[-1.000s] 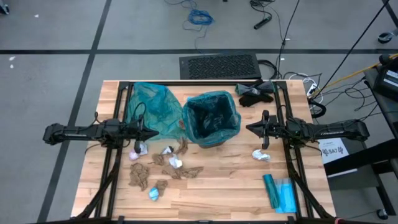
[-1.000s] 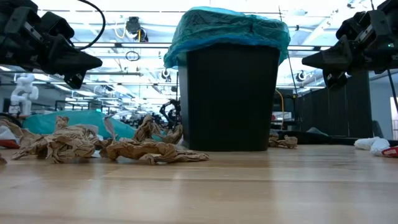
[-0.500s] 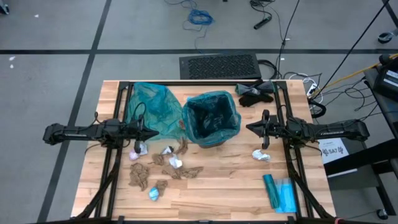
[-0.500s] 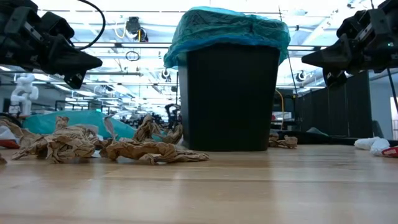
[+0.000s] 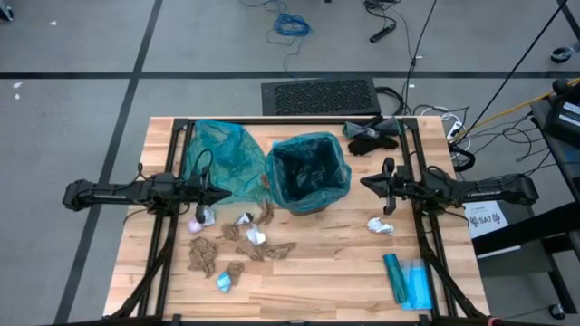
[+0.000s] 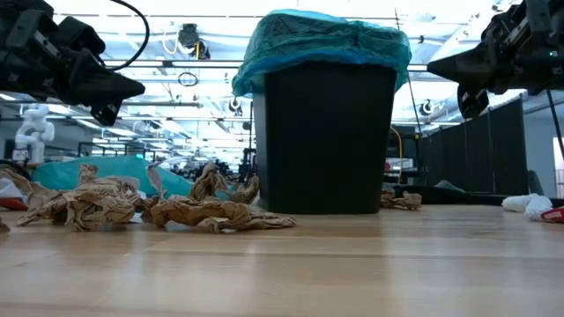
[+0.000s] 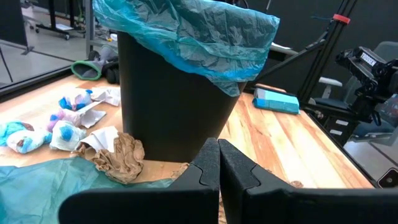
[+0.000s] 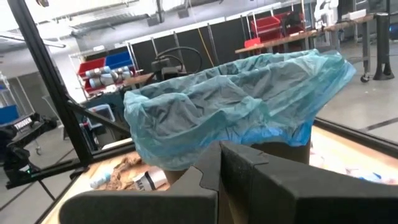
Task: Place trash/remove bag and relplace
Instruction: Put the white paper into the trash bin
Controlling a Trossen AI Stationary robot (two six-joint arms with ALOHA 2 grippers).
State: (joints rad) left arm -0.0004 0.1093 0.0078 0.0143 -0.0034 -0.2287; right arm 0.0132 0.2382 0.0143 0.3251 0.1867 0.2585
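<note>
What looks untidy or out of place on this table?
Crumpled paper wads lie scattered on the table left of the lined bin, and one white wad lies to its right. A loose teal bag sprawls beside the bin.

The worktop [image 5: 326, 272] is pale, smooth planked wood. Ahead of the matt black fingers [image 7: 211, 168], a matt black plastic bin [image 7: 168, 112] wears a thin, crinkled teal plastic liner [image 7: 193, 31]. The trash [image 6: 97, 202] is rough, crumpled brown paper.

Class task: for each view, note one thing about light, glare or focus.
High view: even light, soft shadows under the bin. Low view: bright ceiling behind leaves the bin front dark; the near tabletop is blurred. Left wrist view: the shut left tool is soft-focus.
</note>
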